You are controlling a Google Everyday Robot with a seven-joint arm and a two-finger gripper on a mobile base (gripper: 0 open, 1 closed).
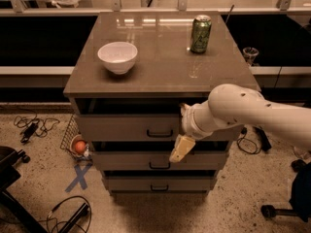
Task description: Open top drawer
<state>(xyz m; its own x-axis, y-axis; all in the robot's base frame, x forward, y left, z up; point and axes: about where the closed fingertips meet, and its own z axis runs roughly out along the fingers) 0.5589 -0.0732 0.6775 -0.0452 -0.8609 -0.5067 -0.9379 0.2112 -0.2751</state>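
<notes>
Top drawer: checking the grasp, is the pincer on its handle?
No, the pincer hangs right of the handle on the top drawer.

The one camera looks steeply down from high in front of the cabinet [160,67] and faces its drawer fronts. It is near enough that the cabinet fills the middle, with floor [39,178] showing from 4 to 8 o'clock. The arm [252,113] enters from 3 o'clock, and the gripper [176,154] hangs just right of centre, at 3 o'clock from the top drawer [121,127] handle [160,133].
</notes>
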